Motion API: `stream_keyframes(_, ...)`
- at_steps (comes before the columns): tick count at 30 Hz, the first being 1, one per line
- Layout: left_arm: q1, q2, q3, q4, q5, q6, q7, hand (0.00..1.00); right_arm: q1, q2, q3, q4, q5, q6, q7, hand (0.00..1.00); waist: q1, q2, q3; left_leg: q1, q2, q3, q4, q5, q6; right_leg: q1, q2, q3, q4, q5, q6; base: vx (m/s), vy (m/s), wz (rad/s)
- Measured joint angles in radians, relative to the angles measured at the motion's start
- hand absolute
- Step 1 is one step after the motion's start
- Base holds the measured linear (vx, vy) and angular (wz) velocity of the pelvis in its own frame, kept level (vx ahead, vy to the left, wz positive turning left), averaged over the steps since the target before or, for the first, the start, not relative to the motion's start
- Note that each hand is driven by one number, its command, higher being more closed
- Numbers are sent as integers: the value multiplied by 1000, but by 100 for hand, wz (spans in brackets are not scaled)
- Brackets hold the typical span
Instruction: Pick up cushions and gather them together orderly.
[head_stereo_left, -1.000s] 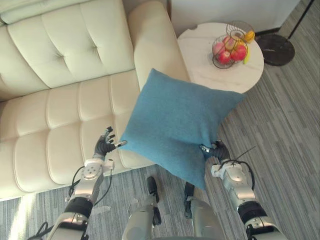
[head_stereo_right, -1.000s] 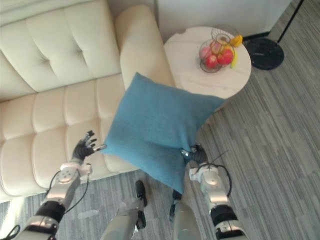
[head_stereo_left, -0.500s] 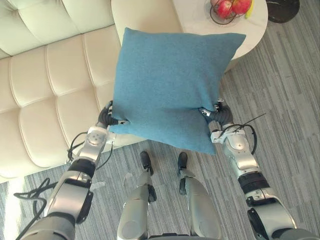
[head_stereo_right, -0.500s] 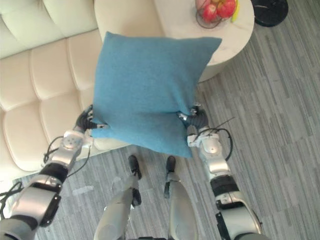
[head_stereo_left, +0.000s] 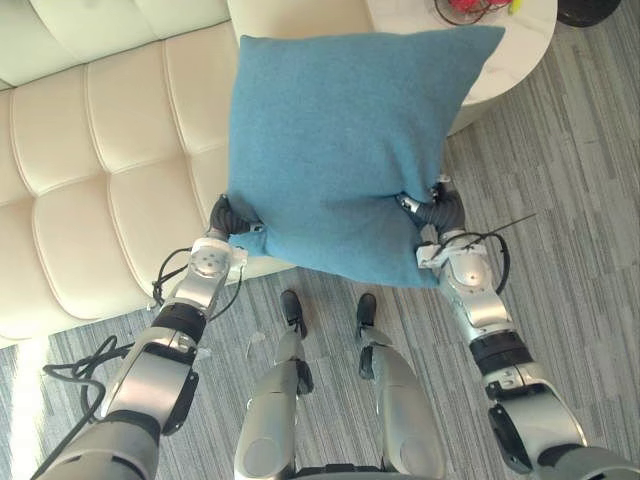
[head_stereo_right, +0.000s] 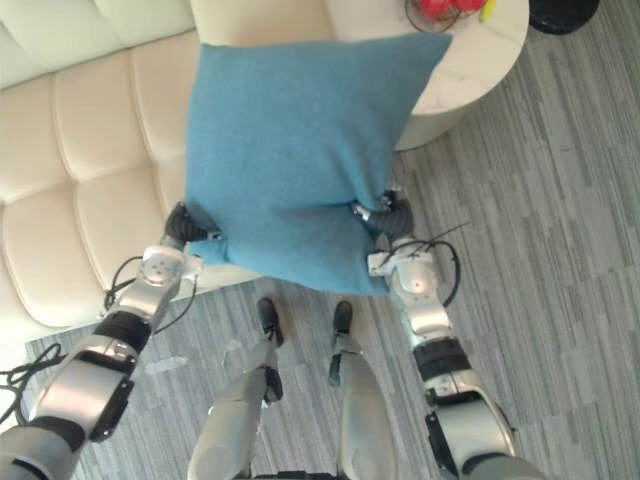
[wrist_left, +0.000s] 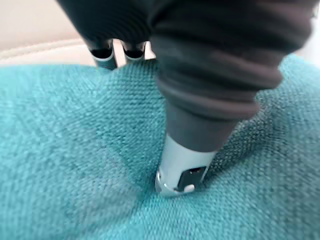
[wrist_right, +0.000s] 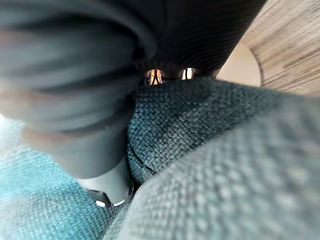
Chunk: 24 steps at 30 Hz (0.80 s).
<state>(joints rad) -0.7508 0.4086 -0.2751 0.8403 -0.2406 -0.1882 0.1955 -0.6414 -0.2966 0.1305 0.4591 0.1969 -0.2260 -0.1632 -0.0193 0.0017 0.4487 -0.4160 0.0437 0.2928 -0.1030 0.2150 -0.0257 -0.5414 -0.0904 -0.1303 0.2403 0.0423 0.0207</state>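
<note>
- Our left hand (head_stereo_left: 226, 216) has joined our right hand (head_stereo_left: 440, 212); both now pinch the blue cushion (head_stereo_left: 340, 140) by its lower edge.
- It hangs squarer, over the sofa (head_stereo_left: 90, 190) front.

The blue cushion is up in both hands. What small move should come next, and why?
Probably swing the blue cushion over the cream sofa seat and lower it. The left hand and right hand each pinch its lower edge, and it hangs above the sofa's front edge; the seat looks the nearest resting place.
</note>
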Motion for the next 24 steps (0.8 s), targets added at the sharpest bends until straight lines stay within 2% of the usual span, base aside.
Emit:
stream_keyframes(6,14,0,2,-94,-114,-5,25,100,-15,2,-1,2,0,1,-34,100,1,0,0,-1,-2,1,0,3,2,8,1,3,-20,17,2,-18,0,-2)
stream_keyframes(9,85,-2,5,-234,-149,-5,52,100,-4,7,-2,0,-1,2,-46,100,1,1,1,19,-1,-2,0,3,3,31,1,0,-25,16,2,0,0,0)
stream_keyframes(12,199,-31,15,-405,-155,-5,82,100,81,18,-3,-51,-2,8,-60,100,7,1,0,83,-3,-6,0,-9,-10,98,0,-1,-26,-2,7,22,-21,3)
stream_keyframes(17,426,-87,21,-646,-157,-27,96,100,296,22,-1,-250,-52,9,-79,100,-1,3,-7,168,-3,-18,0,-43,-18,184,0,-10,-18,-45,7,79,-50,5)
stream_keyframes(20,549,-116,21,-711,-157,-39,96,100,375,22,8,-322,-86,9,-79,100,-14,4,-32,224,-1,-27,1,-52,-25,242,2,-19,-17,-67,4,115,-56,6)
stream_keyframes(24,758,-146,21,-816,-177,-40,96,100,508,22,75,-461,-162,7,-79,100,-19,9,-149,284,4,-42,1,-70,-17,304,9,-22,-22,-99,3,186,-69,-1)
